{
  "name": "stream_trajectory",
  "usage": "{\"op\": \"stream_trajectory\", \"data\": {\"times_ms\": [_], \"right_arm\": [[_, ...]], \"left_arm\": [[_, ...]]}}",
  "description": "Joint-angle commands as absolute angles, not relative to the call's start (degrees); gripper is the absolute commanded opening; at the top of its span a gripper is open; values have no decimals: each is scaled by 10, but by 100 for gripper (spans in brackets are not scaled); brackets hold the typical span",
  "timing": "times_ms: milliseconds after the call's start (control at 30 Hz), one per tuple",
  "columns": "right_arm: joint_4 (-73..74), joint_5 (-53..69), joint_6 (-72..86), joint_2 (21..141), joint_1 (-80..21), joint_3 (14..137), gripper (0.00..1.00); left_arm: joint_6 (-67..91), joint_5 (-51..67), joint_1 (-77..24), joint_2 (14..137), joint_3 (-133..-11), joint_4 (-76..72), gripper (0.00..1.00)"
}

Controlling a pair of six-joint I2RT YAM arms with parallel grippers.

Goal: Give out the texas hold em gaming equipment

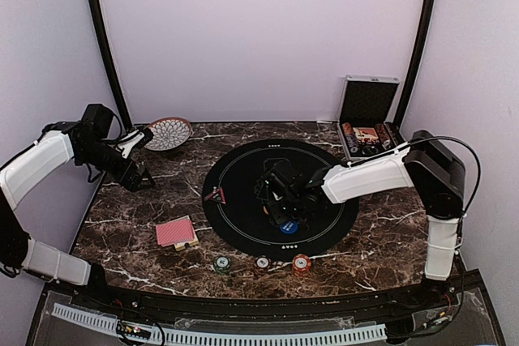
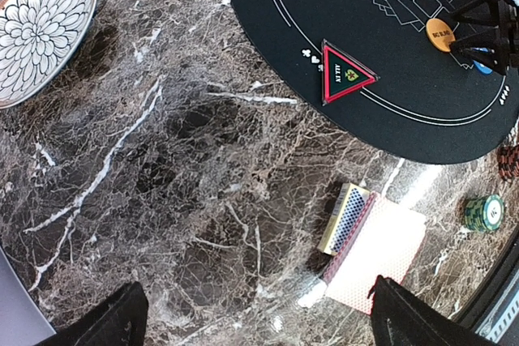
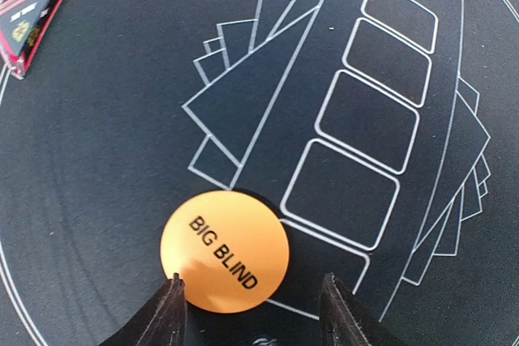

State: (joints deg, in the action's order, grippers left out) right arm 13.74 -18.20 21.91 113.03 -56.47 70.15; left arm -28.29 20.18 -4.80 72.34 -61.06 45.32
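shows the right gripper (image 3: 251, 281) low over the round black mat (image 1: 243, 169), fingers partly apart and straddling the orange "big blind" disc (image 3: 225, 251). has one fingertip at the disc's edge and the other clear of it, bare mat between, so no clamp on it. shows the disc flat on the mat, beside the printed card outlines. has a blue chip (image 1: 289, 227) on the mat just on the near side of that gripper, and a red-edged triangular marker (image 2: 347, 74) by the mat's left rim. shows the left gripper (image 2: 258, 285) above the marble table (image 2: 162, 200), fingers spread wide, nothing between them. has the red-backed card stack (image 1: 174, 231) on the marble just left of the mat. lines three chip stacks along the mat's near edge: green stack (image 1: 221, 263), dark red-brown stack (image 1: 262, 262), orange stack (image 1: 301, 263).
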Motion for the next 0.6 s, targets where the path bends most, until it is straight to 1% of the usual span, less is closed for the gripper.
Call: {"op": "stream_trajectory", "data": {"times_ms": [0,67,133,400,567], "right_arm": [[132,-201,213,1138,-556,706,60],[131,-192,214,1133,-557,704,66],[127,-187,217,1125,-559,697,68],[112,-164,235,1134,-573,694,68],[107,-173,245,1150,-570,703,66]], "left_arm": [[-293,211,-52,704,-627,473,99],[-294,210,-52,702,-626,474,99],[-295,211,-52,702,-626,472,99],[-293,214,-52,705,-625,471,99],[-293,213,-52,704,-626,472,99]]}}
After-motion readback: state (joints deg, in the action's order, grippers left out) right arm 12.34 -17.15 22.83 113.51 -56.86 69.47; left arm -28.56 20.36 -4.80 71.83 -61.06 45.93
